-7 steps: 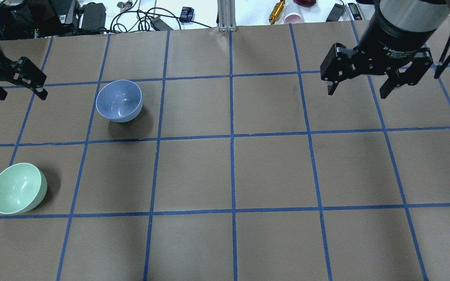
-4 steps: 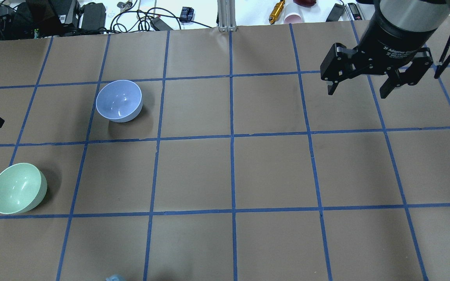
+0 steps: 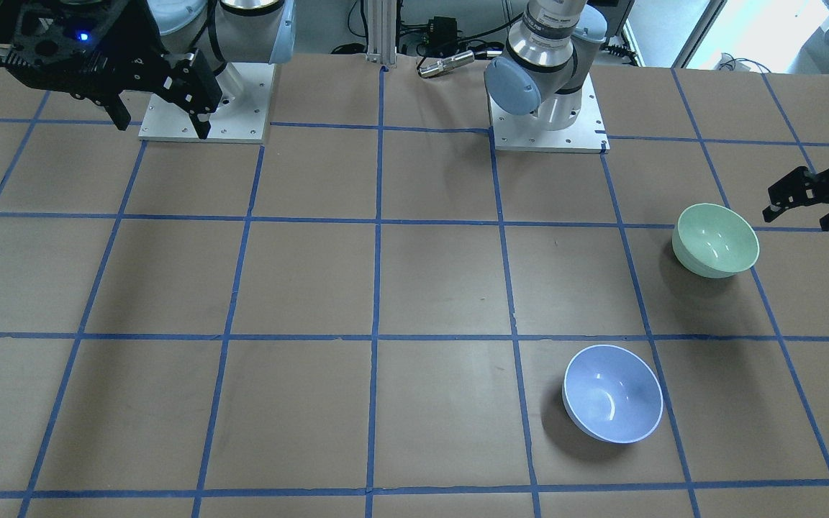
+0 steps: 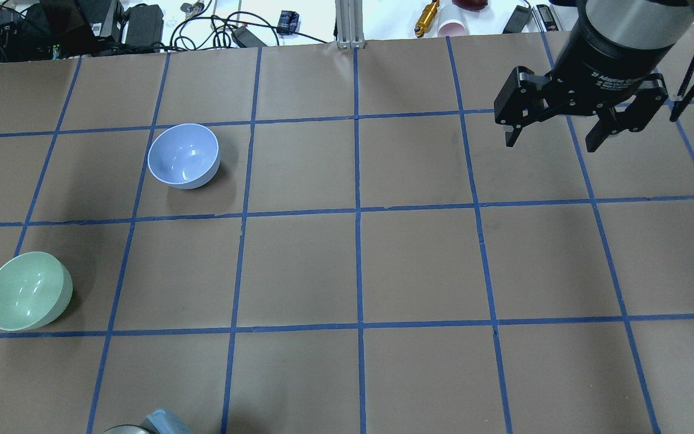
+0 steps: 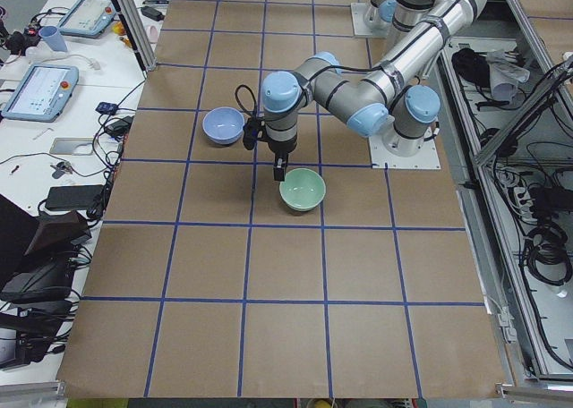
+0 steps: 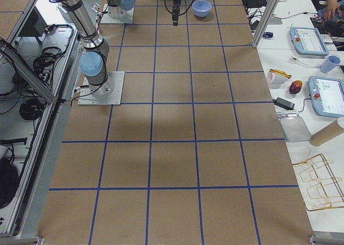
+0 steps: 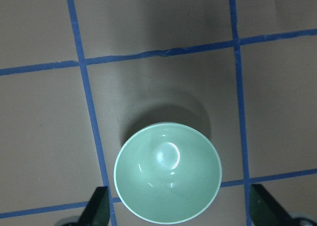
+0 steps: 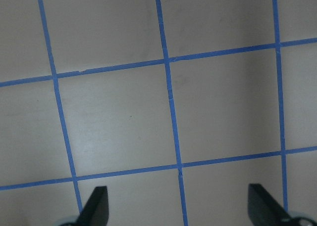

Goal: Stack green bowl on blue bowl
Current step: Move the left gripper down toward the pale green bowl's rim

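Our left end effector [image 3: 799,213] has swung over the green bowl [image 7: 167,171], spread wide and empty; grasping it and stacking on the blue bowl [image 4: 184,155] remain.

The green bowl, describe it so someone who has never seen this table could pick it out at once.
In the overhead view, take the brown table gridded with blue tape and look along its left side, where two bowls sit apart. The green bowl is the one nearer the camera, by the left edge. It is pale mint, whereas the blue bowl farther out is periwinkle.
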{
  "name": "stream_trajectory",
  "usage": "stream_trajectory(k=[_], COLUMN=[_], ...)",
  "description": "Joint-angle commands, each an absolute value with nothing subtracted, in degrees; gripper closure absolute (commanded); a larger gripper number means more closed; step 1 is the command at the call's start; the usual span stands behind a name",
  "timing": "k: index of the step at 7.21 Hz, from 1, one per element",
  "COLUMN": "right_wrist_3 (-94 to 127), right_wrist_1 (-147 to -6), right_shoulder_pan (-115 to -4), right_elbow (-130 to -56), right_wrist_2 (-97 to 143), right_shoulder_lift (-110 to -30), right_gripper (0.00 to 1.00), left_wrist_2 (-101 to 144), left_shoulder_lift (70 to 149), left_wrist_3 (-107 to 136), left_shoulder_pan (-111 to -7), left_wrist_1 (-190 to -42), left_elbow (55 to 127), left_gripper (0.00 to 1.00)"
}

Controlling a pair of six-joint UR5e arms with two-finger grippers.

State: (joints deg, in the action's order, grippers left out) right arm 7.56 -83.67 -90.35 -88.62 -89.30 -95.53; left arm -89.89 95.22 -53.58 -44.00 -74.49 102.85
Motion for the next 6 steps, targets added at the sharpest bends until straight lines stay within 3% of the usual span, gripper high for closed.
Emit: stream_trajectory(k=[1, 6], right_wrist_3=[7.56, 7.56], right_wrist_1=[-83.58, -83.58], right_shoulder_pan=[-90.35, -90.35], right_elbow=[-88.59, -88.59], right_wrist_2=[-89.3, -89.3], right_shoulder_lift=[-95.54, -95.54], right_gripper=[0.0, 0.0], left_wrist_2=[-86.6, -86.48], left_shoulder_lift=[97.46, 103.79], left_wrist_3=[-58.16, -61.61], left_shoulder_pan=[-39.57, -36.04], left_wrist_1=[-72.51, -59.6], left_elbow=[104.68, 111.95], left_gripper=[0.0, 0.0])
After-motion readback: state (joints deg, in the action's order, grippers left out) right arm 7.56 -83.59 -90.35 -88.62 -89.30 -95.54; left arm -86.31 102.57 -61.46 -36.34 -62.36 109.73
